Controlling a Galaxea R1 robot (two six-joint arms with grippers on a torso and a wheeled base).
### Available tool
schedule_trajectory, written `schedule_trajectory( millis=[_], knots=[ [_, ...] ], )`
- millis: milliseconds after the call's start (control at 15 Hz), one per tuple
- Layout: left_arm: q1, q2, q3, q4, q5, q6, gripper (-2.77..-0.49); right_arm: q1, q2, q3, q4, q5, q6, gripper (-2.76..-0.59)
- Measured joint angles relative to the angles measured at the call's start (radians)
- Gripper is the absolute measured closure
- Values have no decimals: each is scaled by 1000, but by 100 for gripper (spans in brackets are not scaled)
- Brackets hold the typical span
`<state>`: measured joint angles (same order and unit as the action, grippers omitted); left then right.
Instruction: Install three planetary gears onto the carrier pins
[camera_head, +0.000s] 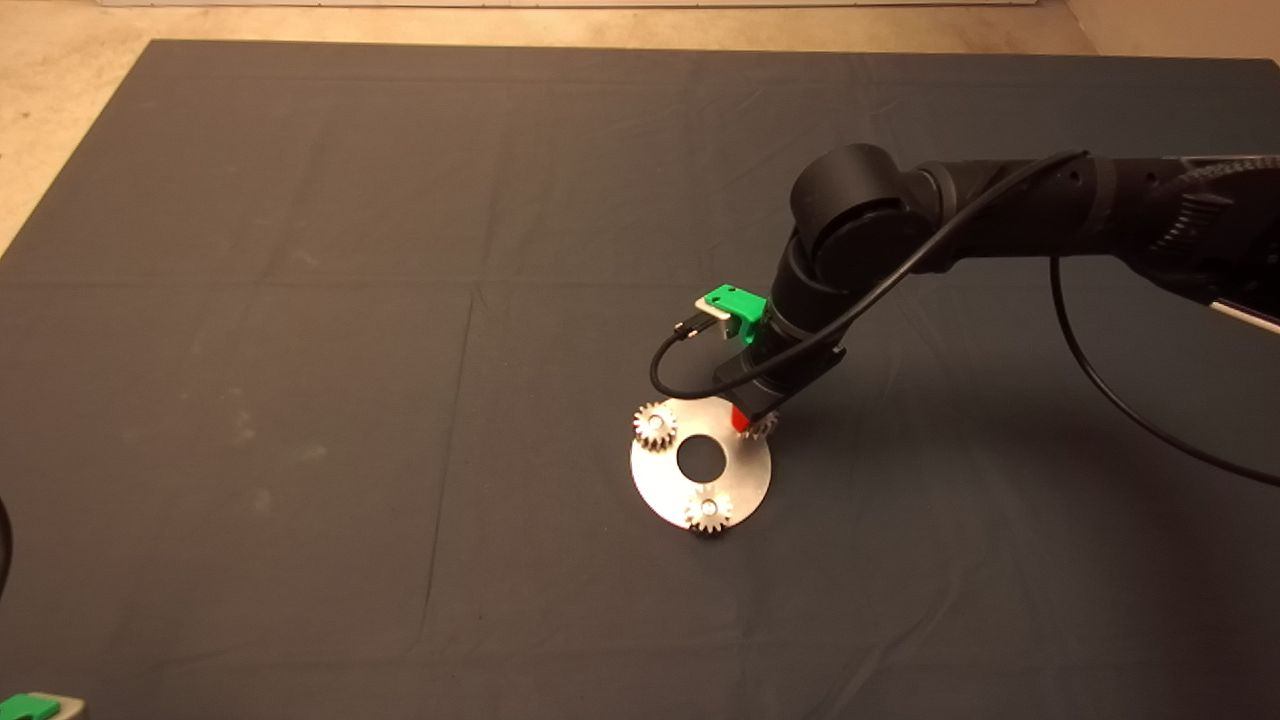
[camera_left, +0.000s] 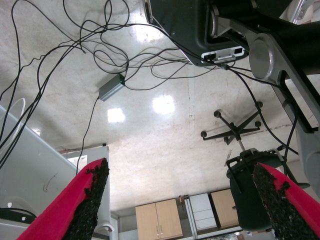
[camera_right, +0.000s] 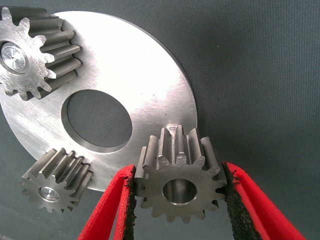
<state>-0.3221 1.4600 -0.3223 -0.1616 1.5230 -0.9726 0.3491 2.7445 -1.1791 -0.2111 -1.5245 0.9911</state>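
Dark mat (camera_head: 300, 300); metal disc (camera_head: 745, 470) flat on it.

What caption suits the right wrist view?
Right end effector holding the third gear above the last free pin on the carrier disc.

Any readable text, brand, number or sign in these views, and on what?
None readable.
Gears, disc, mat and right gripper: no markings visible.
Grey box on the floor, seen from the parked left gripper: no legible label.
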Motion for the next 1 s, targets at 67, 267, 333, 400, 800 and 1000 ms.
schedule_trajectory(
  millis=[67, 267, 333, 400, 800, 1000],
  knots=[
    [0, 0, 0, 0, 0, 0, -204, 0, 1, 0, 0, -1, 0, -105],
    [0, 0, 0, 0, 0, 0, -204, 0, 2, 0, 0, -1, -1, -105],
    [0, -3, 0, 0, 0, 0, -204, 0, 2, 0, 0, 0, -2, -105],
    [0, -6, 0, 0, 0, 0, -204, 0, 2, 0, 0, -1, -3, -105],
    [0, -11, 0, -2, 0, 0, -204, 0, 4, 0, -1, -2, -3, -104],
    [0, -11, 0, -3, 0, 0, -204, 0, 4, 0, -1, -2, -3, -104]
  ],
)
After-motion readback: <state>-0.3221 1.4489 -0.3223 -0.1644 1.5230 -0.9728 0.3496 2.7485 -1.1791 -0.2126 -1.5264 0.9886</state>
